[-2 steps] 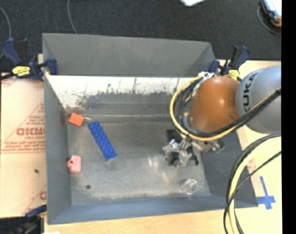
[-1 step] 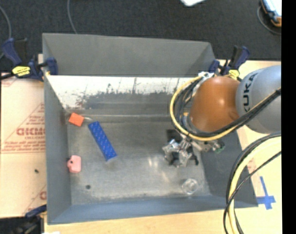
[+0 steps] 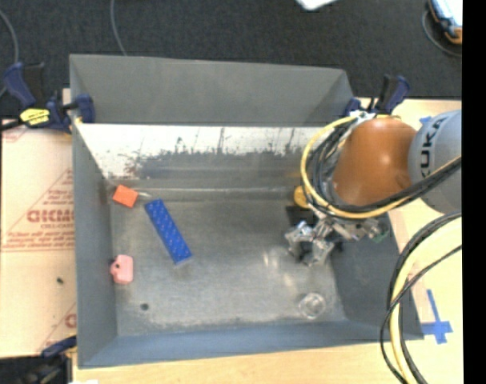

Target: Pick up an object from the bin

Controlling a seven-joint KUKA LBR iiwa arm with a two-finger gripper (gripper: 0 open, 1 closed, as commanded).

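Grey metal bin (image 3: 210,94), pincer (image 3: 311,245) at right, clear round piece (image 3: 311,304) near

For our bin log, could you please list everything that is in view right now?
small orange square block: one, orange, floor's left end by back wall.
long blue studded plastic brick: one, blue, slantwise right of that block.
small pink lumpy piece: one, pink, left side, nearer front.
clear round piece: one, colourless, front right.
grey metal bin: one, grey, holds all these.
pincer: one, metallic, low over floor's right side.
rounded orange wrist cover: one, orange, above pincer, yellow cables around.
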